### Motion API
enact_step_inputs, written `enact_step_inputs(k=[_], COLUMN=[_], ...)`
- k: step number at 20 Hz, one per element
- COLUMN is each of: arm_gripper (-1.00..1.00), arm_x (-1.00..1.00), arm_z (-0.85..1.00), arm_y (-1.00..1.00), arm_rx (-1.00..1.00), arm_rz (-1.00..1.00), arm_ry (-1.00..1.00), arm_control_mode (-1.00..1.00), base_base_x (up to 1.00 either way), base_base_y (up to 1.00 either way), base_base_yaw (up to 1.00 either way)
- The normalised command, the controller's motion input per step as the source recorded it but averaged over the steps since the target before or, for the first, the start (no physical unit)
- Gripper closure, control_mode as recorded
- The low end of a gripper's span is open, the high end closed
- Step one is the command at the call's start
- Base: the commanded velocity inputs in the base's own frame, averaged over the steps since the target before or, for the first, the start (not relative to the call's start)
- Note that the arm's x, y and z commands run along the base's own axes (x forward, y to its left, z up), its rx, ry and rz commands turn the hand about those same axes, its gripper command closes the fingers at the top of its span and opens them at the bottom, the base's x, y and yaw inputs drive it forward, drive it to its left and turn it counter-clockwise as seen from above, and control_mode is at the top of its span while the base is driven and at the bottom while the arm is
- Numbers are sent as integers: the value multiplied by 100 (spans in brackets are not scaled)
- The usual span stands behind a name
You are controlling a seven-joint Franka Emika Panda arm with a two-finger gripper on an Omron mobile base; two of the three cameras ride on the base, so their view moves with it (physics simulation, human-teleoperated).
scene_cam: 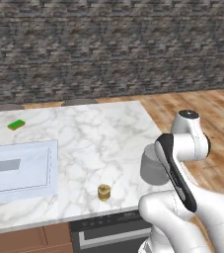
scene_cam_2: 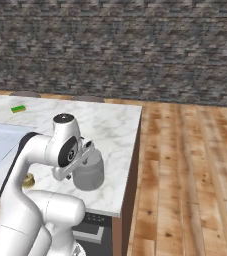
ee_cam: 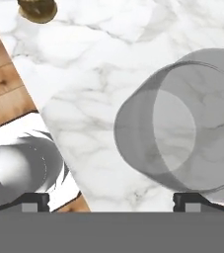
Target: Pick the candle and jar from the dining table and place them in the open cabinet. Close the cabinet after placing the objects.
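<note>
Your gripper hangs wide open and empty over the table, with the jar just ahead of the right fingertip. The candle sits well beyond the left fingertip, cut off by the frame. A green sponge lies far off. From behind, your arm hides only a small part of the jar.

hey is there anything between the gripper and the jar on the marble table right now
Nothing visible. In the hand view the open gripper looks straight down at the jar, with only bare dining table marble between its fingertips and the jar. The candle sits well off to one side.
</note>
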Motion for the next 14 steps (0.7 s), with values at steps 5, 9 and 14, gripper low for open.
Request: enact_step_inputs(k=[5, 9, 14], arm_gripper=[-100, -100, -100], arm_x=[46, 38, 22], arm_z=[-13, -5, -2], arm_y=[31, 20, 1], arm_rx=[-4, 0, 0], arm_rz=[-1, 0, 0], arm_ry=[6, 10, 7], arm_control_mode=[-100, -100, -100], base_base_x=[0, 0, 0], base_base_y=[0, 0, 0], base_base_yaw=[0, 0, 0])
